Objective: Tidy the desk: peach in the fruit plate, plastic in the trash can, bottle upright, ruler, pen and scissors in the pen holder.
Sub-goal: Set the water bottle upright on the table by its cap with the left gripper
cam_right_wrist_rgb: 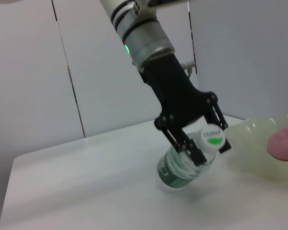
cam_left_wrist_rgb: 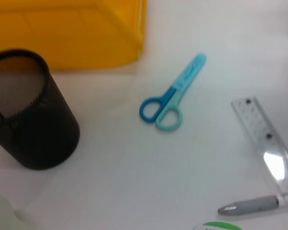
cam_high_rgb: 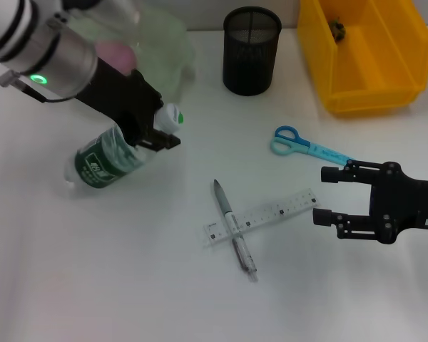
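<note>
The white worktop [cam_high_rgb: 93, 285] carries everything. At its far right corner stands the yellow bin [cam_high_rgb: 364, 57], the trash can here, with a small dark scrap [cam_high_rgb: 337, 28] lying inside against its left wall. At the far left sits the pale translucent fruit plate [cam_high_rgb: 167, 43], and the pink peach [cam_high_rgb: 116, 51] rests in it. Between them stands the black mesh pen holder [cam_high_rgb: 251, 50], upright; nothing shows inside it.

The left gripper [cam_high_rgb: 155, 132] reaches down from the upper left, its fingers closed on the neck of the bottle [cam_high_rgb: 110, 160], which leans with its white-and-green cap raised and its base on the worktop just in front of the plate.

The right gripper [cam_high_rgb: 327, 196] hovers low at the right, fingers spread apart and holding nothing, just beside the tip of the blue scissors [cam_high_rgb: 307, 146].

The clear ruler [cam_high_rgb: 264, 216] lies mid-worktop, with the grey pen [cam_high_rgb: 234, 228] crossing it.
</note>
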Available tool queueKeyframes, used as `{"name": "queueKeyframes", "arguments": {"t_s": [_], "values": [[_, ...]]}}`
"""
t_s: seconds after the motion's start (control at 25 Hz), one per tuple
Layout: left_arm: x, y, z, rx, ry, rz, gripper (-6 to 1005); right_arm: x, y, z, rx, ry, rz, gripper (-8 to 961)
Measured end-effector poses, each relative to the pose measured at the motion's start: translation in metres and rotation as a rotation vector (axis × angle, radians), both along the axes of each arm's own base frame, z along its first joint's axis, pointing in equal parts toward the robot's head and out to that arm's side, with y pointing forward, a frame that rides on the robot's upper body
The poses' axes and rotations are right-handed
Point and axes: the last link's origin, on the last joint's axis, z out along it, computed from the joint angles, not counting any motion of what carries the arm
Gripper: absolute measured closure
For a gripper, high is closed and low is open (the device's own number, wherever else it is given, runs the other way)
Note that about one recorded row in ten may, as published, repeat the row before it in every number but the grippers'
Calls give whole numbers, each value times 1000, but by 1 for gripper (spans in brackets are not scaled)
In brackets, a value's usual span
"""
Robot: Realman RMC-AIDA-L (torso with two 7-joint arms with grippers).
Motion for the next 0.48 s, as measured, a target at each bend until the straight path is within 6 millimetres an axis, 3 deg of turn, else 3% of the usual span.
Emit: {"name": "queueKeyframes", "arguments": {"t_s": [0.12, 0.48], "values": [[2, 1, 16, 31, -75, 12, 552, 0, 0, 0, -1, 1, 2, 215], [-7, -1, 38, 106, -179, 52, 551, -2, 0, 0, -7, 7, 11, 215]]}}
